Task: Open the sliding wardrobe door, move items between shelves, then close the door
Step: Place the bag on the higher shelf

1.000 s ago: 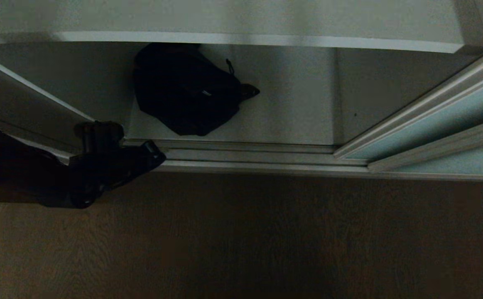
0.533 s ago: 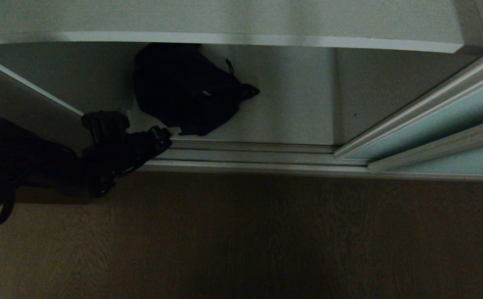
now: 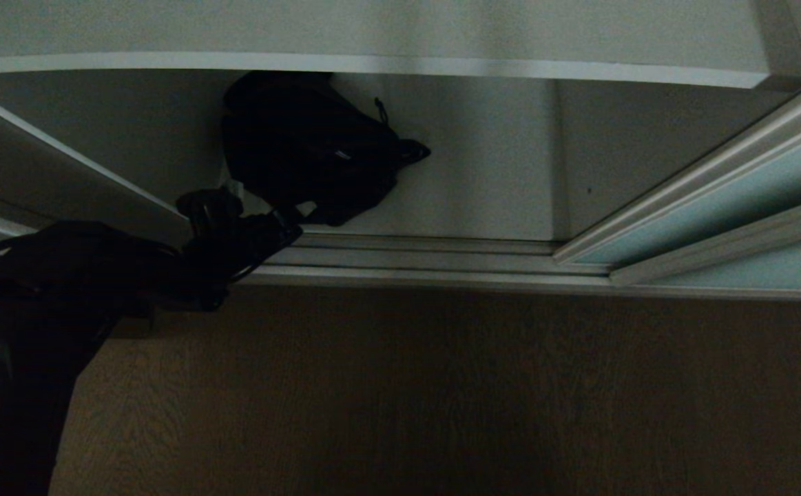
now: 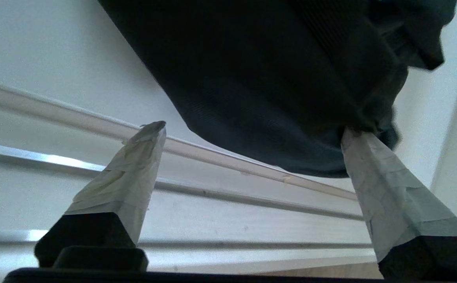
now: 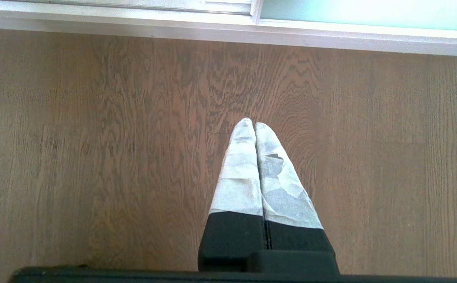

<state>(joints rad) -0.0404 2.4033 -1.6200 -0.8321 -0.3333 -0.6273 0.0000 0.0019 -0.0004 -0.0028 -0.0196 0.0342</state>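
Wardrobe: sliding wardrobe door (image 3: 731, 207) is pushed right, bay open | black bag (image 3: 307, 151) lies on the bottom shelf (image 3: 483, 193) | your left gripper (image 4: 252, 129) jaws spread wide, bag's edge just ahead, one fingertip (image 4: 360, 143) touching it | your right gripper (image 5: 255, 125) pressed together over wood floor (image 5: 94, 137).

Dim view down into the foot of an open wardrobe bay. Brown wood-grain floor (image 3: 441, 399) fills the lower half of the scene. A ribbed silver floor track (image 3: 414, 258) runs across where the floor meets the wardrobe. Inside, the pale grey back wall (image 3: 490, 158) is faintly lit at its centre and darker toward the sides. A white side panel (image 3: 42, 172) slants along the left.
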